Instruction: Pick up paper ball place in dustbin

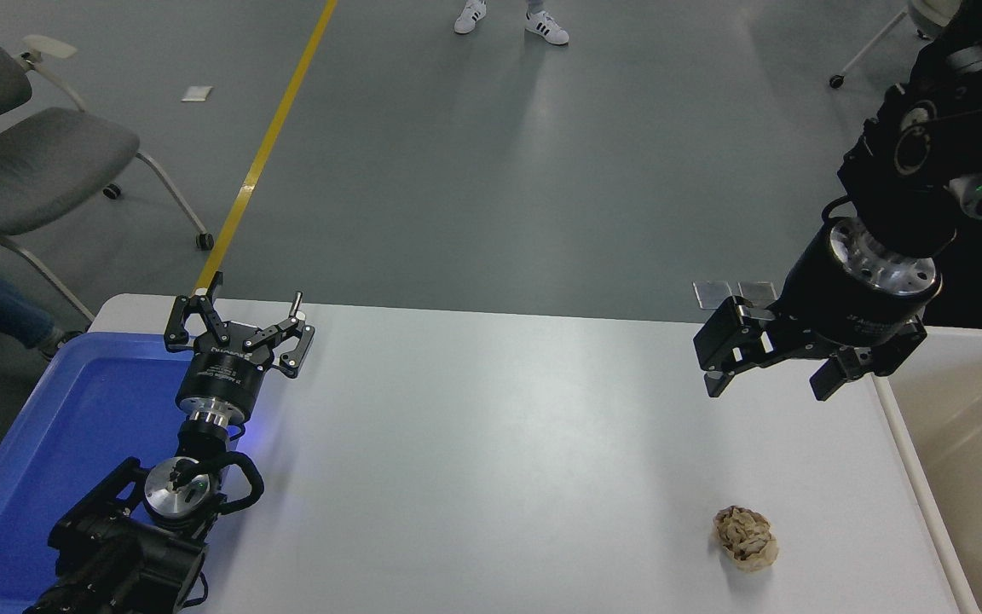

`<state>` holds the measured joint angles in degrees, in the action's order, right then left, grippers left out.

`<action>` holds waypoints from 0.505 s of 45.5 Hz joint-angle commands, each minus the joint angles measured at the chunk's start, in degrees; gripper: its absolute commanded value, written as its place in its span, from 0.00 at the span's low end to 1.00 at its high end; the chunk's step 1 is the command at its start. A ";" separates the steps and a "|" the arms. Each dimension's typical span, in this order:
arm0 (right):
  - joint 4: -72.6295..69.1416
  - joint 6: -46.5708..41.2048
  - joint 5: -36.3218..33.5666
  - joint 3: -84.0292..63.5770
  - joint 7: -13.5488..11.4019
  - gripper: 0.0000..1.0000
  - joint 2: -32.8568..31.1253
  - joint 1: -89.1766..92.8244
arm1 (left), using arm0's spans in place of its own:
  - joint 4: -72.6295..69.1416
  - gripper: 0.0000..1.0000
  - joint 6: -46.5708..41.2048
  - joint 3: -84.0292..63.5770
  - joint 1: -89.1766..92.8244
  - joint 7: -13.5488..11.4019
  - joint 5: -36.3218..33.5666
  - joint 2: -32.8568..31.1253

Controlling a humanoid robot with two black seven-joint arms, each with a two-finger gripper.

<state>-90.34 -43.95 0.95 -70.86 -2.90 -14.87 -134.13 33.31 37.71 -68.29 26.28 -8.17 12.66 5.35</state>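
Paper ball (745,537): a wrinkled tan wad with darker folds, seen lying on the table near its right front, close to the dustbin but apart from it.
Dustbin (917,465): smooth cream plastic, rounded white rim, set at the table's right edge.
Right gripper (771,383): black, fingers spread and empty, held above the table beyond the ball.
Left gripper (239,328): parked at lower left, fingers spread, beside the blue tray (56,426).
Table (474,443): flat, white, faintly glossy.

crumpled tan paper ball (745,537) lies on the table — near the cream dustbin (968,443).
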 commanded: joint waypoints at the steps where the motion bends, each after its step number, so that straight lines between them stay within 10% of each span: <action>1: 0.08 0.00 0.55 0.02 0.00 1.00 -0.07 0.36 | 0.00 0.99 -0.01 0.00 0.00 -0.09 0.00 -0.08; 23: 0.87 0.18 1.25 0.55 0.00 1.00 -0.07 1.06 | 0.00 0.99 -0.01 0.00 0.00 0.00 0.00 0.01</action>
<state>-89.74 -43.81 2.04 -70.49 -2.90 -14.96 -133.49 33.31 37.71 -68.31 26.28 -8.20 12.68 5.35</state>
